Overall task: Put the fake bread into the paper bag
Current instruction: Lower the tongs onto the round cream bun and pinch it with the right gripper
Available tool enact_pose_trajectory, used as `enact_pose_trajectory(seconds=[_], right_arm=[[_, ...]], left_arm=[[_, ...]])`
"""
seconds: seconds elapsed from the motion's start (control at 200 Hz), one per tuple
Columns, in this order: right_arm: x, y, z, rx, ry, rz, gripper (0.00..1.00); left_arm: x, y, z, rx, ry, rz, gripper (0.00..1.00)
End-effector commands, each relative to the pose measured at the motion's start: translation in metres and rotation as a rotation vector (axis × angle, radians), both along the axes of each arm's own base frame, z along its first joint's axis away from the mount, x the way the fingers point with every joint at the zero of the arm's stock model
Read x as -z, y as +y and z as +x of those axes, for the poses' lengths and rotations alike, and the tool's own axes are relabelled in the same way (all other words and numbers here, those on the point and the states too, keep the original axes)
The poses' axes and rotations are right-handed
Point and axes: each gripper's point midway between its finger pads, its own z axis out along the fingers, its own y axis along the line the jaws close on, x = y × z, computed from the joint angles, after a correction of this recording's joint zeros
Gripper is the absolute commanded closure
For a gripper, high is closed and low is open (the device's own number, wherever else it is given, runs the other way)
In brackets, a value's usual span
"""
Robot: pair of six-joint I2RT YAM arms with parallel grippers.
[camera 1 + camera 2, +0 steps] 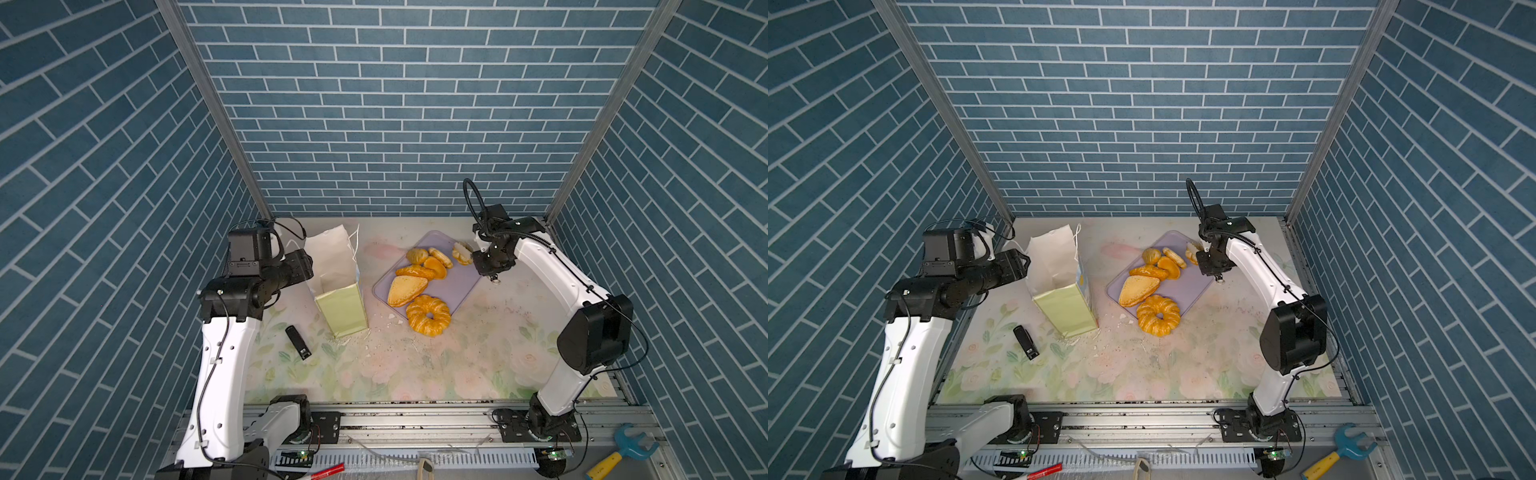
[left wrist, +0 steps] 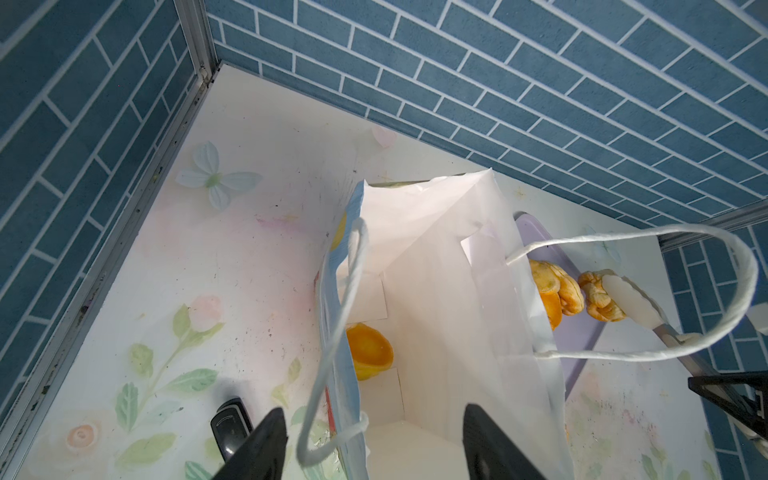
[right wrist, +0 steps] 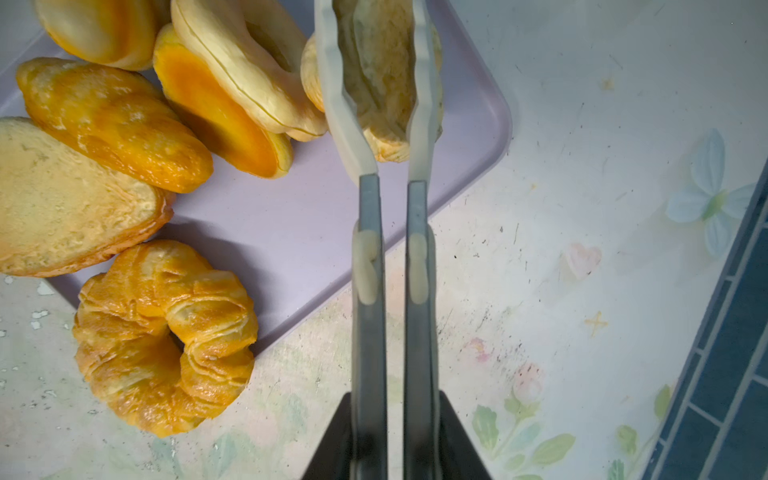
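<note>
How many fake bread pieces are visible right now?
8 pieces: five on the tray, croissant at its near edge, one in the tongs, one inside the paper bag; more may be hidden there.

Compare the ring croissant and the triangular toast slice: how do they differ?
The ring croissant is a flaky, glossy orange loop with a hole; the toast slice is a flat, paler, matte wedge. The croissant overhangs the near edge of the lavender tray onto the table; the toast lies on the tray. Both lie outside the paper bag.
</note>
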Motion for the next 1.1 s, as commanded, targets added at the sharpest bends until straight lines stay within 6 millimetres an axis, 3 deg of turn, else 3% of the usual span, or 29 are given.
enact_pose_trajectory(seconds=[0.0,0.285,0.565,0.84,1.095], right_arm=[[-0.027,0.008,-0.015,0.018,-0.028,0.102,0.86],[-0.056,0.033,-0.048,-0.010,0.001,0.325,0.86],[-0.051,0.074,-0.078,-0.106,0.094,0.455,0.85],[-0.039,0.097,-0.072,-0.108,0.091,0.489,0.86],[-0.071,0.107,-0.068,-0.126,0.044,0.553,0.86]], left_arm=[[0.000,-0.002,-0.003,0.004,-0.002,-0.015,0.31],[0.000,-0.004,-0.004,0.006,-0.007,-0.029,0.31],[-0.002,-0.006,-0.004,0.012,-0.015,-0.039,0.31],[0.000,-0.008,-0.004,0.017,-0.011,-0.054,0.31],[0.009,-0.011,-0.004,0.018,0.002,-0.078,0.31]])
